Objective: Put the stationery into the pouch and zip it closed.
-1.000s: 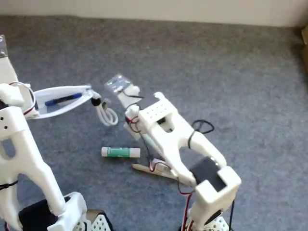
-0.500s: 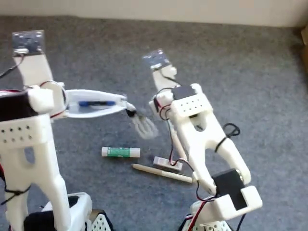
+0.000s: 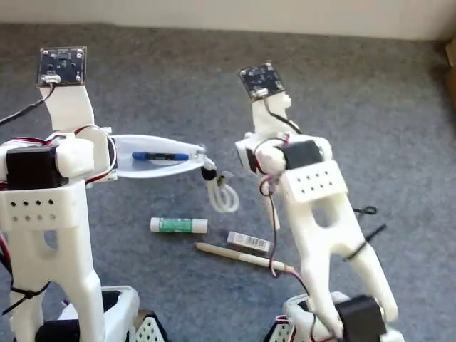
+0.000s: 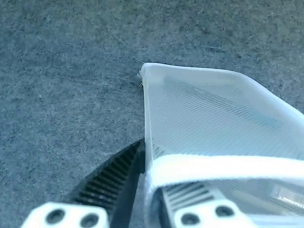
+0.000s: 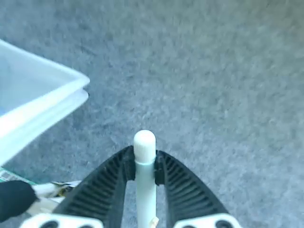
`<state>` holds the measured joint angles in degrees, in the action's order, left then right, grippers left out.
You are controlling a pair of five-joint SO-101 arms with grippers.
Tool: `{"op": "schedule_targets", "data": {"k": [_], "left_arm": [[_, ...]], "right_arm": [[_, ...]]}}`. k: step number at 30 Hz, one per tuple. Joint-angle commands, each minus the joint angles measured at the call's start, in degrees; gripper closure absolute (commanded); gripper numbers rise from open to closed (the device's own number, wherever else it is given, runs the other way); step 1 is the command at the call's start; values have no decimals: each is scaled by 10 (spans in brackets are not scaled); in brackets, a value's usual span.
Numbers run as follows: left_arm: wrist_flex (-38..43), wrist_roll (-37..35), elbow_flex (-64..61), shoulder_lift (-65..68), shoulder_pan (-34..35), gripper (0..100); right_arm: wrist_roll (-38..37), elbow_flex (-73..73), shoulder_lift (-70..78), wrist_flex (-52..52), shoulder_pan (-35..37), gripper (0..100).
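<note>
The left arm stands tall at the left side of the high view, its wrist raised and its forearm turned toward the middle. The left gripper (image 4: 145, 161) has its fingers clamped on one end of the pouch (image 3: 153, 160), with the translucent wall pinched between them.

The right arm rises from the near edge and leans toward the middle, wrist high. The right gripper (image 5: 144, 164) has its fingers closed around a white pen (image 5: 144, 142), whose rounded tip sticks out just past the fingertips, in line with them.

The pouch lies lengthwise across the high view, running from the left arm toward the right arm. A blue pen (image 3: 160, 156) lies inside along that same axis. At the pouch's free end a white cord loop (image 3: 224, 196) hangs down, and that end sits near the right arm's wrist. In the right wrist view a corner of the pouch shows off to one side of the held pen, apart from it.

On the grey carpeted worktop (image 3: 370, 114), between the two arm bases, lie a green glue stick (image 3: 178, 226) set crosswise, an eraser (image 3: 249, 242) and a slanted pencil (image 3: 239, 255) just nearer than it. The carpet runs on behind both arms to a pale strip along the far edge.
</note>
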<state>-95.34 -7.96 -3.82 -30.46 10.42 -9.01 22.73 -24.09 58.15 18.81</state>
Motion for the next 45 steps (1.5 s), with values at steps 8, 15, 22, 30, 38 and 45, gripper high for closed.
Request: {"op": "schedule_targets", "data": {"k": [8,15,22,30,38,45], "left_arm": [[4,-6,-44,-22,-10,993],[42,-6,-80,-22,-10,993],[42,-7,-78,-22,-10,993],[42,-7,-80,-26,-10,993],[41,-7,-80,-26,-10,993],[39,-7,-77,-27,-10,993]], "right_arm": [[21,-3,-175,-7,12,994],[41,-6,-230,-7,64,994],[41,-7,-281,-9,87,994],[41,-15,-349,-77,98,994],[41,-20,-360,-87,166,994],[39,-20,-360,-145,182,994]]}}
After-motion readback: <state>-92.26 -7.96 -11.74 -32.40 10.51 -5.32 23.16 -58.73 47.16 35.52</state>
